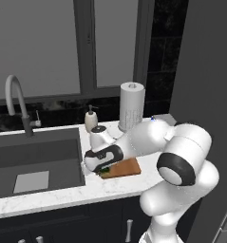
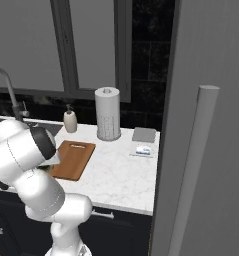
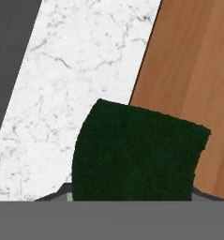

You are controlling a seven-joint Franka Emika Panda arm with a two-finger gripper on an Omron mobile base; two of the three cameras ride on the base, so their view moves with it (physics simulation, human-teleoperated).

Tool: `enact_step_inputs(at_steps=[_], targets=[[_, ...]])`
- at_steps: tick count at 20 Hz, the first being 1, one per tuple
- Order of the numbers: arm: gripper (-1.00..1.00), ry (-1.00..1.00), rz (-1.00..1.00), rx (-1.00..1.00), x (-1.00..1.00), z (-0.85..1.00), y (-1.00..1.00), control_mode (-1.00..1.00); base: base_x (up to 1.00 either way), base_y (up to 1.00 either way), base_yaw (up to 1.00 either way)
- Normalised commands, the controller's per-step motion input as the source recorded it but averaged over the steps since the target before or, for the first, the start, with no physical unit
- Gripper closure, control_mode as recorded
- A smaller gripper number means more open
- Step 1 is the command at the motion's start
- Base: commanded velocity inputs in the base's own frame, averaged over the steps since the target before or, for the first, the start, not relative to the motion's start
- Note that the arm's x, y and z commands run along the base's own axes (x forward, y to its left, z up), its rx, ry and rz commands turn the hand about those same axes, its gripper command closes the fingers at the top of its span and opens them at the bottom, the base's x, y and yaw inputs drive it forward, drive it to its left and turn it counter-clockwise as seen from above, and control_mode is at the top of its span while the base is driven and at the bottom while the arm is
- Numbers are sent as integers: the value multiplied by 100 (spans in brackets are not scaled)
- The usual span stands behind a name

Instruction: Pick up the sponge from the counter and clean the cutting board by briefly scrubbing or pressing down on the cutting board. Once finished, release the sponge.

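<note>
Gripper [image 1: 101,169] clamped on sponge [image 3: 134,152], poised over counter [image 3: 80,79] at cutting board [image 3: 193,84] edge, board stretching off to one side, next press lying that way.

The arm is bent sharply at the elbow and reached forward and down over the counter [image 1: 58,197], with the wrist turned downward. The hand [image 1: 101,167] is held low at the sink-side edge of the board [image 1: 127,167]. In the hand view, the sponge [image 3: 137,152] is seen clamped between the fingers, partly over the board.
</note>
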Motion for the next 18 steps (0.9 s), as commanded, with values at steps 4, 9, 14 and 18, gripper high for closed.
enact_step_inputs(at_steps=[4, 9, 14, 18], targets=[[100, -1, 0, 5, -62, -62, -50, -100, 0, 0, 0], [100, 4, 0, 0, -11, -96, -17, -100, 0, 0, 0], [100, 10, -1, 0, 0, -96, -1, -100, 0, 0, 0], [100, 0, 0, 9, -41, -10, -62, -100, 0, 0, 0]])
